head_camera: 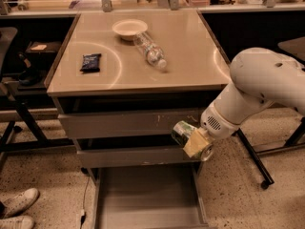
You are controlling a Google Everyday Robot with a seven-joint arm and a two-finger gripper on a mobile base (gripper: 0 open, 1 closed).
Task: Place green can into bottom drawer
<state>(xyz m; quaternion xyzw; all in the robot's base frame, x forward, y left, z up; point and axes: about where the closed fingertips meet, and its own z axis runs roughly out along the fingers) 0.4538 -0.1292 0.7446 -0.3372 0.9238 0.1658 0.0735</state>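
Observation:
My gripper point(194, 141) is shut on the green can point(183, 133), a green-and-white can held lying on its side. It hangs in front of the cabinet's right side, level with the middle drawer front, above the right rear corner of the bottom drawer point(143, 199). The bottom drawer is pulled out and its flat grey floor shows nothing in it. My white arm reaches in from the right.
On the cabinet top lie a clear plastic water bottle point(150, 51), a white bowl point(129, 28) and a dark blue snack packet point(90, 62). The two upper drawers point(128, 123) are closed. White shoes point(16, 209) show at bottom left. A chair base stands right.

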